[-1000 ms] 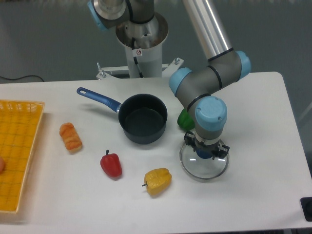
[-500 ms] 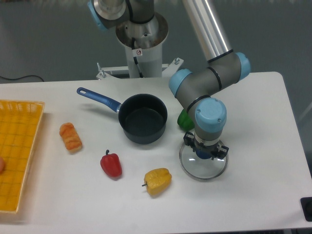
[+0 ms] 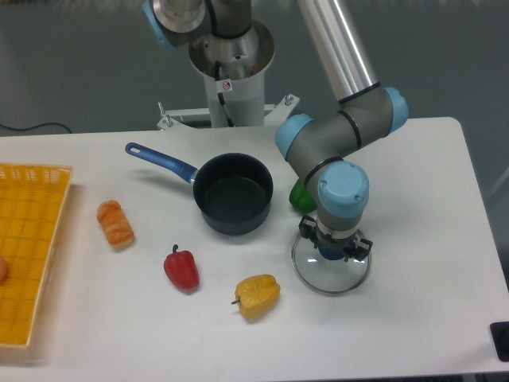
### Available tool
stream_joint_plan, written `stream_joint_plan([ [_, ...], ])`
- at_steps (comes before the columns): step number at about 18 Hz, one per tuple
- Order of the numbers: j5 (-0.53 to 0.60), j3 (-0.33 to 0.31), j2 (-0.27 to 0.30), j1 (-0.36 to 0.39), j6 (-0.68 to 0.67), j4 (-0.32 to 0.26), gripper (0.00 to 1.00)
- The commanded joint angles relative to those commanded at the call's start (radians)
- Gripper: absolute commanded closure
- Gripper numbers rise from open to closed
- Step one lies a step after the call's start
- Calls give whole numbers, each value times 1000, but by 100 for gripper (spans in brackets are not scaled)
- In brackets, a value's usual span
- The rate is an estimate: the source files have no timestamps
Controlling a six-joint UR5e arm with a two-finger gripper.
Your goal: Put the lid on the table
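From the fixed camera, the lid [image 3: 331, 270] is a round disc of clear glass with a thin metal rim, and the white bench [image 3: 413, 239] shows straight through it; its dark blue centre knob is mostly hidden, with only a small patch of blue visible between the tool's fingers. The lid sits low over the right half of the bench, its near rim looking to be at or just above the surface, though whether it actually touches cannot be told from this angle. The tool [image 3: 334, 251] comes straight down onto the lid's middle, its two fingers drawn in on either side of the knob and clamped on it, so the lid hangs directly under the wrist with the glass spreading out evenly on all sides of the fingers. The disc lies flat and level, knob side up, and being round it has no long axis to speak of. A green pepper [image 3: 301, 196] sits just behind the tool, partly covered by the arm, and the dark blue saucepan [image 3: 233, 193] stands open to the left of it, its blue handle pointing back and to the left. A yellow pepper [image 3: 258, 294] lies near the lid's left edge, a red pepper [image 3: 181, 269] further left, an orange ridged item [image 3: 115, 223] beyond that, and a yellow mesh tray [image 3: 28, 247] at the far left edge
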Motion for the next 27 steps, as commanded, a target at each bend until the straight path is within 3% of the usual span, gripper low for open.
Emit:
stream_joint_plan([
  [6, 0, 0, 0, -2, 0, 0, 40],
  [8, 0, 0, 0, -2, 2, 0, 32],
  [22, 0, 0, -6, -9, 2, 2, 32],
  [27, 0, 0, -8, -9, 3, 2, 21],
])
